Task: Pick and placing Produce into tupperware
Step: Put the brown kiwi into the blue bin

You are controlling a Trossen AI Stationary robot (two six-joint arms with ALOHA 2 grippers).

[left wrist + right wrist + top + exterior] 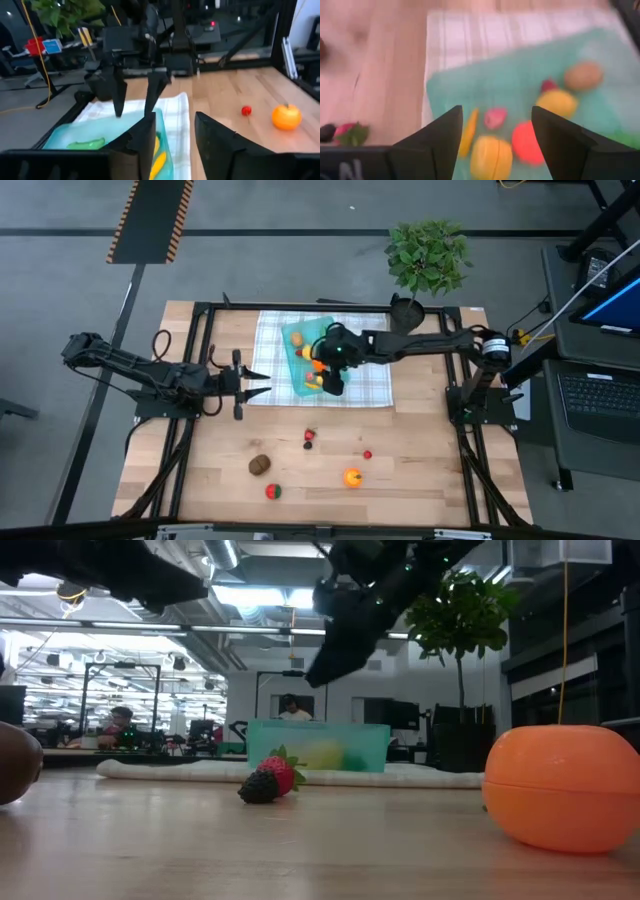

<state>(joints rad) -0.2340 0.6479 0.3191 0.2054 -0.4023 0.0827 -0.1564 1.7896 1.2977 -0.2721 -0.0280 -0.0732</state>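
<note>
1. Your right gripper (496, 131) has its two dark fingers spread wide apart with nothing between them; in the right wrist view you look straight through the gap onto the container below.
2. That right gripper (333, 376) hangs above the shallow translucent teal-blue plastic tupperware (299, 348), over its near end, clear of the contents.
3. Inside the tupperware (520, 80) you can make out a yellow lemon-like piece (491, 157), a red-orange round fruit (527, 142), a small pink-red piece (495, 118), a yellow round fruit (557, 102) and a brownish potato-like piece (583, 75); blur hides finer detail.
4. The tupperware sits on the white-green checked cloth (372, 385), at about 12 o'clock from the table's centre.
5. Your left gripper (252, 381) waits at 9 o'clock of the cloth, fingers parted and holding nothing, tips just beside the cloth's edge.
6. Loose produce lies at 6 o'clock of the cloth on the bare wooden table (430, 470): a red strawberry with a dark berry (310, 438), a small red berry (367, 454), an orange round fruit (352, 477), a brown kiwi (260, 465) and a red-and-green piece (273, 491).
7. A leafy green potted plant (428, 255) stands at the table's far edge, around 1 o'clock.
</note>
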